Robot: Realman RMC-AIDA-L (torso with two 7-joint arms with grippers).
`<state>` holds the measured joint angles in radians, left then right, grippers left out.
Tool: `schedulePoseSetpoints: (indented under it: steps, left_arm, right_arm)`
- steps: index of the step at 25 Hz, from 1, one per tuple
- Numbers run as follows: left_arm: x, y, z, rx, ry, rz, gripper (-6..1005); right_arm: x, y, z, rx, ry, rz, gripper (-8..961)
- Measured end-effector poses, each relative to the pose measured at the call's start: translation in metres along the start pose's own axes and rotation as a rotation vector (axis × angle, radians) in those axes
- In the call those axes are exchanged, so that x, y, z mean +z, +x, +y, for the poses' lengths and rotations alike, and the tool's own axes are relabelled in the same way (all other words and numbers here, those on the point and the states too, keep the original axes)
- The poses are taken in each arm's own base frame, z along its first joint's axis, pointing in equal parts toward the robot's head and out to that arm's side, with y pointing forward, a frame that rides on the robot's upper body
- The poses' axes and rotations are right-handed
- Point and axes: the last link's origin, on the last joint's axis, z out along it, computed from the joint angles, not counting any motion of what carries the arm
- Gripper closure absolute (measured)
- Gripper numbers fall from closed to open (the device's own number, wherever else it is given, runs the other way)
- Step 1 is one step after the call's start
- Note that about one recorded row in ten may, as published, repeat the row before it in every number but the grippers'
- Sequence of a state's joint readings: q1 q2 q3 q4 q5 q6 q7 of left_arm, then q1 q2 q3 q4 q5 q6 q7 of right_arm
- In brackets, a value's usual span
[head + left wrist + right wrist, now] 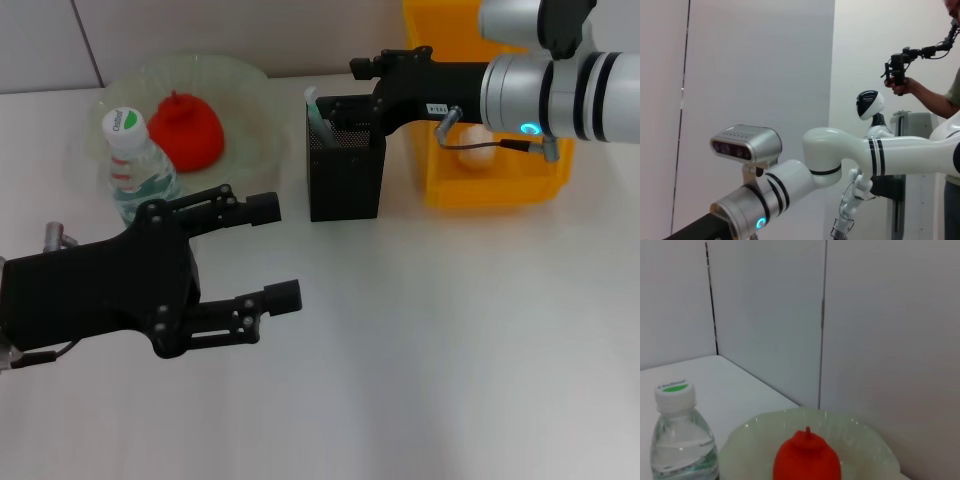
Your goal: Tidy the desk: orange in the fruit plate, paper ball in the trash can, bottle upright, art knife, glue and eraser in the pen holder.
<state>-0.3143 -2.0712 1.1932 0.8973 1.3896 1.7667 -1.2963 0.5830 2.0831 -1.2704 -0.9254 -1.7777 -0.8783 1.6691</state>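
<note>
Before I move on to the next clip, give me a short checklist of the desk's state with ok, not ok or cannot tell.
1. Orange in fruit plate: ok.
2. Bottle upright: ok.
3. Paper ball in the yellow trash can: ok.
4. Art knife, glue, eraser in pen holder: cannot tell; only one pale item pokes out.
5. Left claw open, holding nothing: ok.
6. Right claw above the pen holder, contents: cannot tell.

Red fruit (pixel 187 131), pale-green plate (pixel 255 110), black mesh holder (pixel 345 172), yellow bin (pixel 497 183).
</note>
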Motion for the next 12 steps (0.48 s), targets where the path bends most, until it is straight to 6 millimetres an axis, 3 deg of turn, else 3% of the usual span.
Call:
schedulePoseSetpoints:
  steps: [10,12]
  left_arm:
    - [-0.023,-0.001,-0.001,-0.005,0.094,0.016,211]
    - [-0.028,-0.001,-0.001,-0.006,0.111,0.016,211]
  right_arm:
    - [-0.025,-0.006,0.009,-0.036,-0.066,-0.05,185]
    - [-0.034,-0.006,0.01,-0.027,-0.086,-0.082,185]
